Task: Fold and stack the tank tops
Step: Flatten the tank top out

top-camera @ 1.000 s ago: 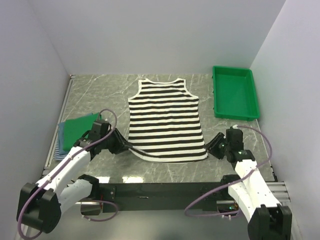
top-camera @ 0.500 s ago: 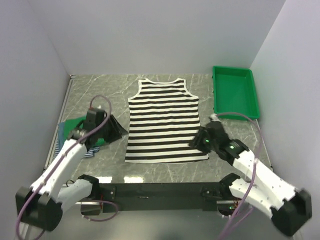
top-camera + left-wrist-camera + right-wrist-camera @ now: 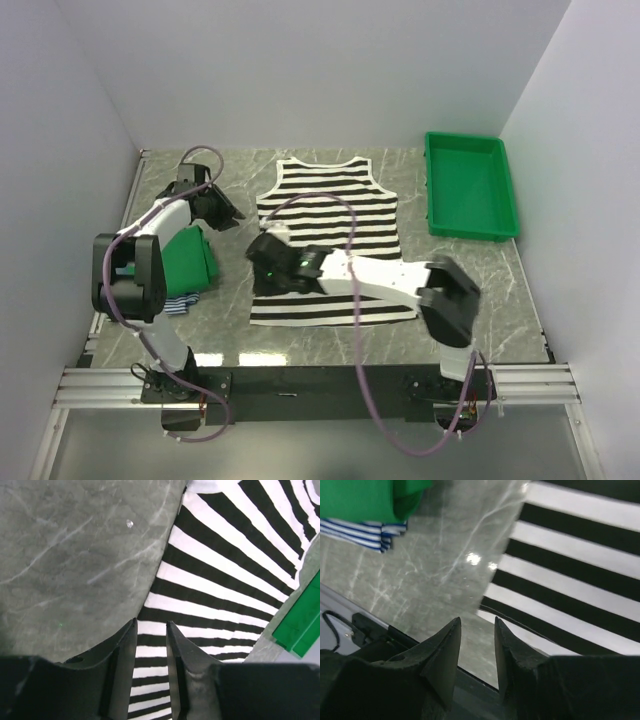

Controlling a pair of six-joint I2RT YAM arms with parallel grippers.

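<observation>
Left hand (image 3: 151,625) and right hand (image 3: 477,622) hang slightly open and empty, an edge of the top (image 3: 335,225) just below each, seemingly ready to fold it.

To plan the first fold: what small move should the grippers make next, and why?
Probably lower both and pinch the left edge of the striped tank top: it lies flat, and the left gripper and right gripper hover open and empty at that edge.

Bright, even light falls from overhead, and shadows are soft. Just ahead of the right gripper (image 3: 477,622), small glare spots shine on the marble table (image 3: 445,555). Both grippers look dark and soft-edged. Beyond the left gripper (image 3: 151,625), the striped tank top (image 3: 225,580) bows with lens distortion.
</observation>
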